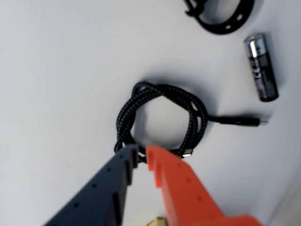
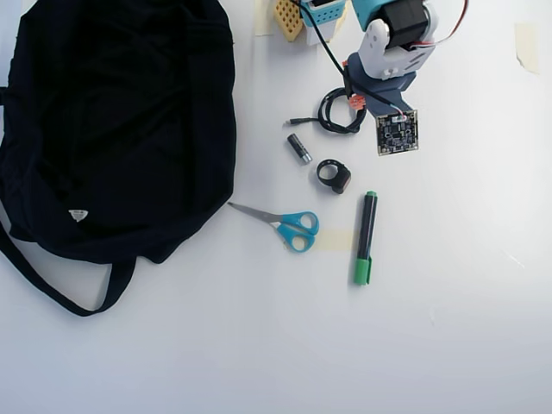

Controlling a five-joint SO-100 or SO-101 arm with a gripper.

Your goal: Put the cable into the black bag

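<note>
I see the thin black braided cable [image 1: 162, 117], loosely coiled, lying on the white table [image 2: 448, 345] near its far edge; my gripper [image 1: 141, 154], fingers slightly parted, straddles its coil, unlifted. The large soft black fabric bag [image 2: 112, 129] waits at the left edge, so everything remains.

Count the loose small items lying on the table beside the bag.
5. The cable sits under the gripper; the battery and ring gadget lie just below it in the overhead view, then scissors and green marker. The arm may hide more.
</note>
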